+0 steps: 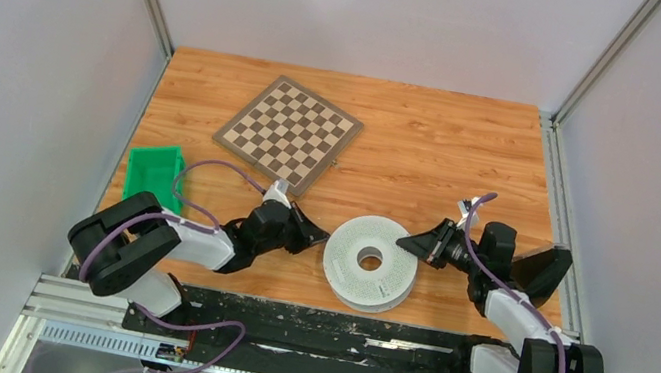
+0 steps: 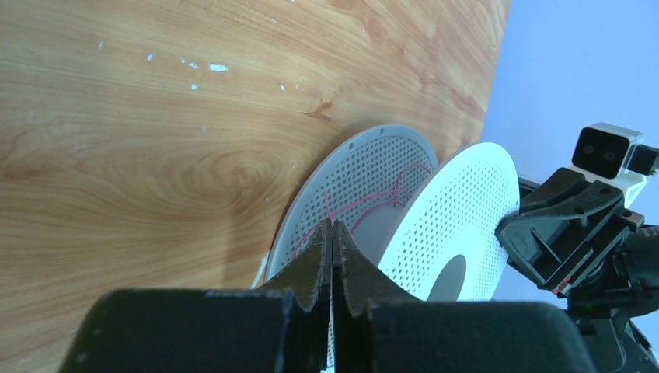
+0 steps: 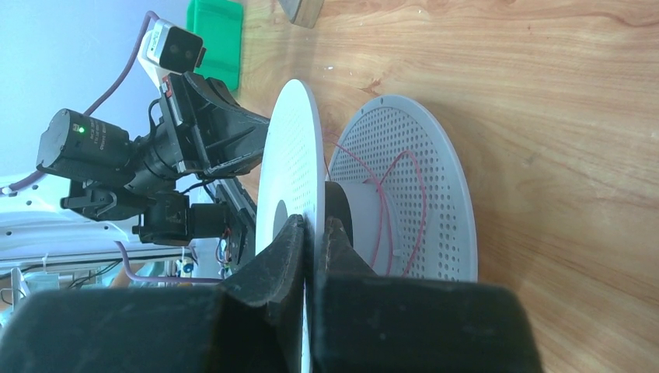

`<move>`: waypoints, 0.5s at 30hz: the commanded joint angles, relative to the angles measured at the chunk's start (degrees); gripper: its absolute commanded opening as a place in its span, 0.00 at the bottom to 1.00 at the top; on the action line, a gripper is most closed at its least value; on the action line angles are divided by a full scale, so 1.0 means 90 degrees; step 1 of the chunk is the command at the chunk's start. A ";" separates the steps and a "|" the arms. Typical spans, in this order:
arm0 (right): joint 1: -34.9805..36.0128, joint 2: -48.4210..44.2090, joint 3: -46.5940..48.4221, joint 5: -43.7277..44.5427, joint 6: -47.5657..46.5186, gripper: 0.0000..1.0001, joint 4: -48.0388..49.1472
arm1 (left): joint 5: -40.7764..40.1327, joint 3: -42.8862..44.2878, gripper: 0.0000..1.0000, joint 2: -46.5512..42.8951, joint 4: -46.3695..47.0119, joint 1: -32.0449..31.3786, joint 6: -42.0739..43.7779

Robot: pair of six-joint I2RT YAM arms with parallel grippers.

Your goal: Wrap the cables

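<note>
Between my two pincers, toward the near edge of the desk (image 1: 456, 137), the spool (image 1: 371, 261) lies flat. My right pincer (image 1: 401, 243) is closed on the rim of the upper flange (image 3: 299, 140), holding it. My left pincer (image 1: 323, 238) is clamped fully together at the gap between the flanges. The thin pink cable (image 3: 380, 225) runs from the hub into its tips, so I judge it pinched there, though the strand is too fine to be sure. Only a few slack loops sit around the hub.

What worries me is tension. If I pull too hard, the cable could slide out of my left tips or tug the flange from my right grip. If I pull too softly, the loops could sag onto the lower flange (image 3: 439, 167) and tangle. My pincers also sit close across the spool, so a wide sweep could knock them together.
</note>
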 commanded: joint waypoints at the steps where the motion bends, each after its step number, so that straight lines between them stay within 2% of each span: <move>1: -0.0029 0.0188 -0.0079 0.0302 -0.1005 0.00 -0.0145 | -0.0074 0.0265 0.00 0.0222 0.0609 -0.0006 0.0532; 5: -0.0024 0.0415 -0.0114 0.0087 -0.0969 0.00 0.0113 | 0.0121 0.0419 0.00 0.0495 0.0990 0.0007 0.0973; 12: -0.0024 0.0789 -0.0130 -0.0036 -0.0920 0.00 0.0384 | 0.0210 0.0714 0.00 0.0762 0.1012 0.0014 0.1701; 15: -0.0024 0.0866 -0.0083 -0.0004 -0.0923 0.00 0.0374 | 0.0210 0.0972 0.00 0.0812 0.0685 0.0018 0.1964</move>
